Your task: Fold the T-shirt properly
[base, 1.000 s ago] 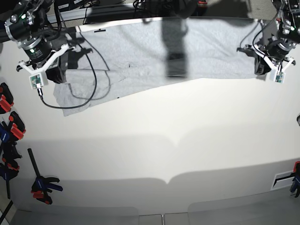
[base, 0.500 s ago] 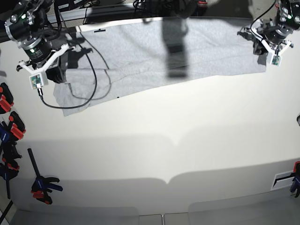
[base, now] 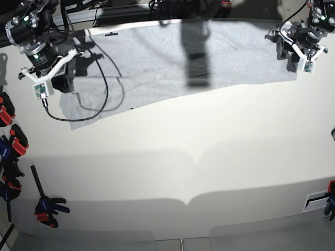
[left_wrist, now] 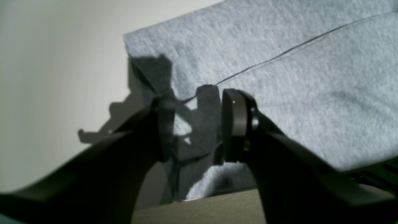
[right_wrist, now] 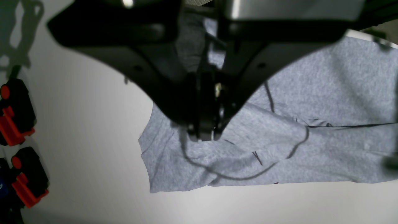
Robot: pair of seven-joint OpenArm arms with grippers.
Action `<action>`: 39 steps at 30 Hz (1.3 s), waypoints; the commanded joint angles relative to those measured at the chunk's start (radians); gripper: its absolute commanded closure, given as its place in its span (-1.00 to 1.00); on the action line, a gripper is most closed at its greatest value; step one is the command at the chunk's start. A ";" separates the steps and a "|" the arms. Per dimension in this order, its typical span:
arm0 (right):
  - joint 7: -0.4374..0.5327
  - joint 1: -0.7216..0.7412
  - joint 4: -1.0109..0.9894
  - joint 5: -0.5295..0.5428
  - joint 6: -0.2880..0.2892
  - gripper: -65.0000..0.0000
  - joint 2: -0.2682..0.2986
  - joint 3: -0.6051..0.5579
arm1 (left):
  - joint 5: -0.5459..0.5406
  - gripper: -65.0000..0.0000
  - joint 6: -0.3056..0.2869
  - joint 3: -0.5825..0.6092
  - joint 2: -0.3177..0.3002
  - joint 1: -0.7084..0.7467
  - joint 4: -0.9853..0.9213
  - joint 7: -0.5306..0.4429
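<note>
The light grey T-shirt lies spread along the far edge of the table, plain side up. In the base view my left gripper hangs over the shirt's right end. The left wrist view shows this gripper open just above the T-shirt, near its corner, with only shadowed cloth seen through the gap. My right gripper is at the shirt's left end. In the right wrist view it is shut on a raised bunch of the T-shirt.
A black cable loops over the shirt's left part. Red, black and blue clamps line the table's left edge, with another clamp nearer the front. They also appear in the right wrist view as clamps. The white table stretches toward the front.
My left gripper moved back toward the far edge, laid the shirt's right end flat, then opened and let go. The right arm has not moved.
</note>
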 commanded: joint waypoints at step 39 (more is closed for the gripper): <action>-0.038 0.001 0.021 0.010 0.009 1.00 0.011 0.005 | -0.128 1.00 -0.138 -0.010 -0.091 -0.044 -0.177 0.011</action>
